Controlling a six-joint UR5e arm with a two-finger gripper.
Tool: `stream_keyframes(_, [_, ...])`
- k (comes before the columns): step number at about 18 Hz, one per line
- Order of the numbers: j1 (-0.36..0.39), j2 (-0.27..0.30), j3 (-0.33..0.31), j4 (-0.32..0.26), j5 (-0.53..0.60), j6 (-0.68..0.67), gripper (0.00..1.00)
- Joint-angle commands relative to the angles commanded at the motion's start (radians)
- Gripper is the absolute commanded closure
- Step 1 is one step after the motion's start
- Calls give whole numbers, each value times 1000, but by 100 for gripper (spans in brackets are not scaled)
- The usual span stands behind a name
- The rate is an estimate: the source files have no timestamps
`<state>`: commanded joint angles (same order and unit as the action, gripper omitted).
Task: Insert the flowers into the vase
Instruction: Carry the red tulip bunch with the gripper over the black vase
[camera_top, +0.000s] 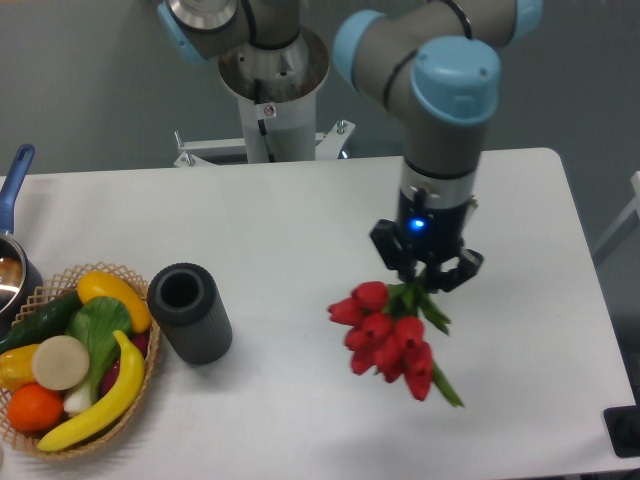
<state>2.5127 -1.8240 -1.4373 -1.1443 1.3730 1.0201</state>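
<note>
The flowers (388, 338), a bunch of red tulip buds with green stems and leaves, hang at the right-middle of the white table, buds pointing down-left toward the camera. My gripper (426, 277) is shut on the green stems at the top of the bunch and holds it well above the table. The vase (189, 312), a short dark grey cylinder with a round hole in its top, stands upright at the left, well apart from the flowers and the gripper.
A wicker basket (60, 440) of fruit and vegetables sits at the front left, touching the vase's left side. A pot with a blue handle (14, 180) is at the left edge. A dark object (625, 432) sits at the table's front right corner.
</note>
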Motion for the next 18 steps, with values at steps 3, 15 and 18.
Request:
stream_keyframes(3, [-6, 6, 3, 14, -60, -29, 100])
stream_keyframes(15, [-46, 6, -52, 313, -630, -279, 100])
stream_keyframes(18, [-52, 2, -60, 311, -764, -287, 100])
